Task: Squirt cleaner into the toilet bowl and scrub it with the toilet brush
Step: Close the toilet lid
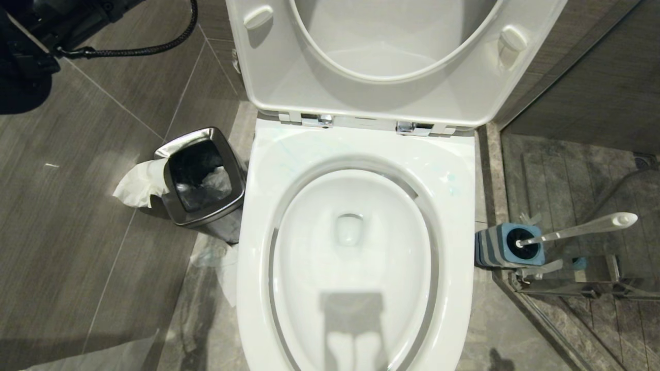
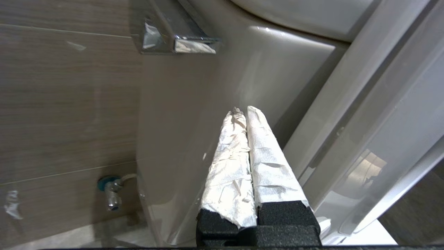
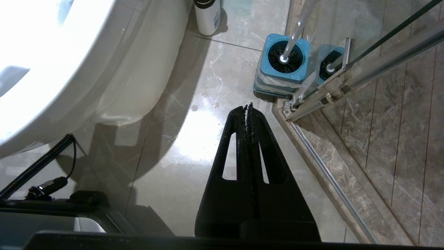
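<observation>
The toilet bowl point(image 1: 253, 232) fills the middle of the head view, with seat and lid raised. Faint turquoise specks of cleaner point(image 1: 451, 179) mark its back rim. The toilet brush point(image 1: 580, 230) stands in its blue-and-grey holder point(image 1: 502, 247) on the floor to the bowl's right, white handle leaning right. My left gripper point(image 2: 242, 110), fingers wrapped in white paper, is shut and empty, close to the toilet's white side and below a chrome lever point(image 2: 180, 38). My right gripper point(image 3: 248, 106) hangs shut and empty over the floor, short of the toilet brush point(image 3: 293, 33) and its holder point(image 3: 282, 74).
A square steel waste bin point(image 1: 203, 178) with tissue hanging out stands left of the bowl. A white bottle point(image 3: 207, 15) sits on the floor by the toilet's base. A glass shower door frame point(image 3: 322, 93) runs just right of the holder. A water valve point(image 2: 111, 192) is on the wall.
</observation>
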You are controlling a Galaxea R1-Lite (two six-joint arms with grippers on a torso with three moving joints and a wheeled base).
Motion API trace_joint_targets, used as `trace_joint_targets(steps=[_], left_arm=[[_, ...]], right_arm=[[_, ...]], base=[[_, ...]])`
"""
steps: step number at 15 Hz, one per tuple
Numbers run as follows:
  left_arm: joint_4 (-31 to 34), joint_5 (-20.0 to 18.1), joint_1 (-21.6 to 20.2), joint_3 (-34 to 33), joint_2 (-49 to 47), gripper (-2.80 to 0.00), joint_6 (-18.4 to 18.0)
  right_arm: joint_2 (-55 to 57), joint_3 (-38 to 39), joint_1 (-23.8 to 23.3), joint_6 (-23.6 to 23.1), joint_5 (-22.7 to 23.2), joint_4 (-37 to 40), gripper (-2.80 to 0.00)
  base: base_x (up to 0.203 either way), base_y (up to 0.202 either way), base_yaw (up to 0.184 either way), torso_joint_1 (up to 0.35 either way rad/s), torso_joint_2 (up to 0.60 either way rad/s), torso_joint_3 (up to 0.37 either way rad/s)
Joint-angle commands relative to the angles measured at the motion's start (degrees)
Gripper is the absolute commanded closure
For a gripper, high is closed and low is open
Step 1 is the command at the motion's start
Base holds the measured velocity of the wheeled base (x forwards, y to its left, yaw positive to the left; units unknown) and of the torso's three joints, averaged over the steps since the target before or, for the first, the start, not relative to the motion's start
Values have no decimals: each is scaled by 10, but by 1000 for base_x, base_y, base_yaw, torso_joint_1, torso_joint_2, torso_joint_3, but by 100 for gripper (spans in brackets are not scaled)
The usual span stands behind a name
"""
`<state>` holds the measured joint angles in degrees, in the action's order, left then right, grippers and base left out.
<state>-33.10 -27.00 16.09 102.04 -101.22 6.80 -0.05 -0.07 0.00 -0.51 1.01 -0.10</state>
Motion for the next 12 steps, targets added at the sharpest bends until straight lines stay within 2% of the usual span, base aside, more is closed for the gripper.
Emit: trace_joint_targets(steps=[1, 8, 10, 12], left_arm=[[-2, -8, 7, 0, -7, 0, 1], [-3, -59, 23, -3, -9, 0, 21], [-3, -86, 23, -3, -6, 0, 41], [-3, -134, 21, -7, -4, 0, 53]], right_arm=[[0, 0, 0, 0, 0, 0, 0], [0, 0, 0, 0, 0, 0, 0], [0, 0, 0, 0, 0, 0, 0], [0, 0, 0, 0, 0, 0, 0]], base=[[0, 0, 0, 0, 0, 0], [0, 0, 0, 0, 0, 0], [0, 0, 0, 0, 0, 0], [0, 0, 0, 0, 0, 0]])
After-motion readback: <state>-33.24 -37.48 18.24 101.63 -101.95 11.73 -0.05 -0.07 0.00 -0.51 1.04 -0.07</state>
